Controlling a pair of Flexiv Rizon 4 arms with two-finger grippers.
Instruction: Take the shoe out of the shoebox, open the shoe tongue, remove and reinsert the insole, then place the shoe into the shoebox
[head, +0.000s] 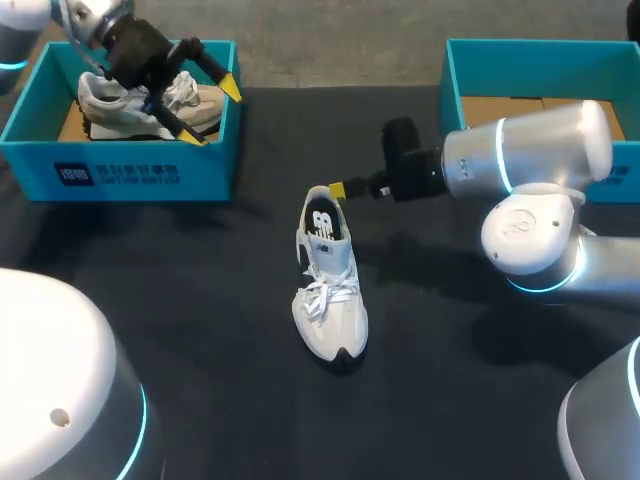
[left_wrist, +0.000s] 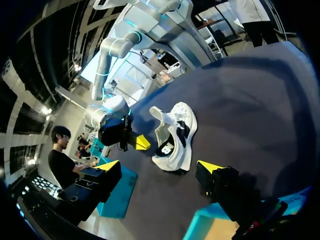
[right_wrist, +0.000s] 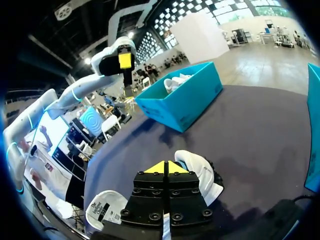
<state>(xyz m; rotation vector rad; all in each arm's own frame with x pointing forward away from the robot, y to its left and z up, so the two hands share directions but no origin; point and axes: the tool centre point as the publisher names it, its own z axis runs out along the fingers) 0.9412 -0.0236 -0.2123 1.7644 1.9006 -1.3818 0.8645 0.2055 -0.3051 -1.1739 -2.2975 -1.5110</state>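
Since the white sneaker (head: 330, 290) stands free on the dark table (head: 200, 300) mid-scene, heel far and toe near, with nothing bracing it, the main risk as I judge it lies with the right gripper (head: 337, 190). Its yellow tips are pressed together, nothing visible between them, just at the heel collar, and it could shove the light shoe along the matte surface or tip it onto its side instead of entering the opening. The dark printed insole (head: 322, 222) shows inside the oval mouth; it looks thin and flexible, so a pinch at its edge could fold it, and it may bunch when pushed back in. The loose white laces (head: 325, 295) could snag a finger. The upper looks like soft fabric over a thick curved sole, so it should give under a squeeze. The left gripper (head: 213, 113) hangs far left over the teal cardboard shoebox (head: 120, 175), fingers spread wide and holding nothing, above a second pale shoe (head: 100, 100); well apart, it cannot steady the sneaker. Another stiff-walled teal shoebox (head: 450, 75) sits far right
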